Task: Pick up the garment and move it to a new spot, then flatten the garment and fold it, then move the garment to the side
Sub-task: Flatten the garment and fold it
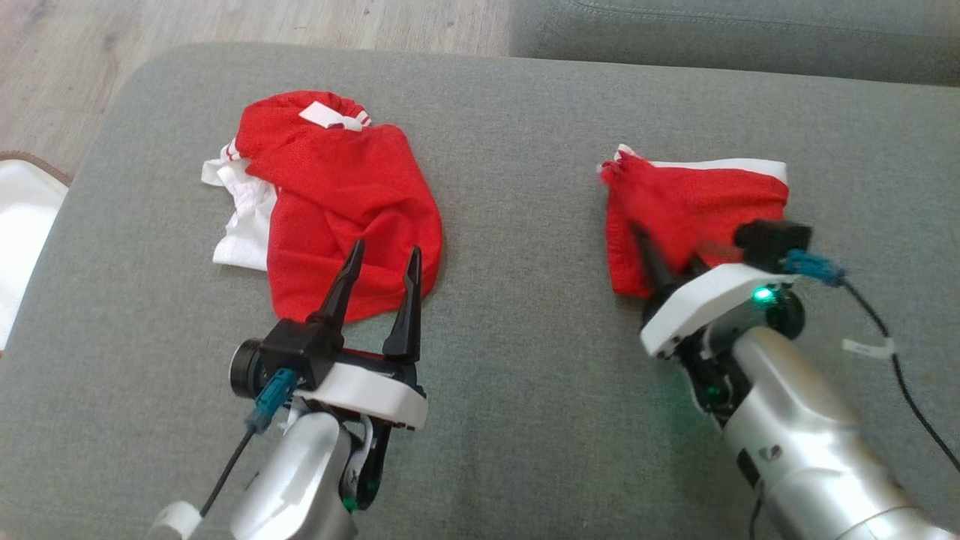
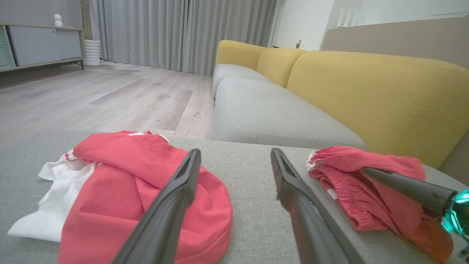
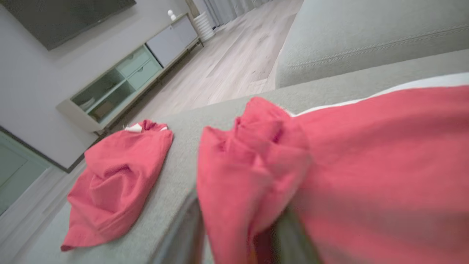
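on the right of the grey cushion (image 1: 525,337), the folded red garment (image 1: 697,195) lies with the right gripper (image 1: 667,251) at its near edge, cloth between its fingers; blur hides whether they grip it. the left gripper (image 1: 386,251) hangs wide open and empty over the crumpled red-and-white garment (image 1: 337,180), well apart.

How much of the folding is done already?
Looks done: the red garment on the right lies folded small on the grey cushion. In hand: the right end effector is on its near edge, fabric between its fingers; whether it grips is unclear. Left: the red and white garment lies crumpled, not yet flattened, with the open left end effector above its near edge.
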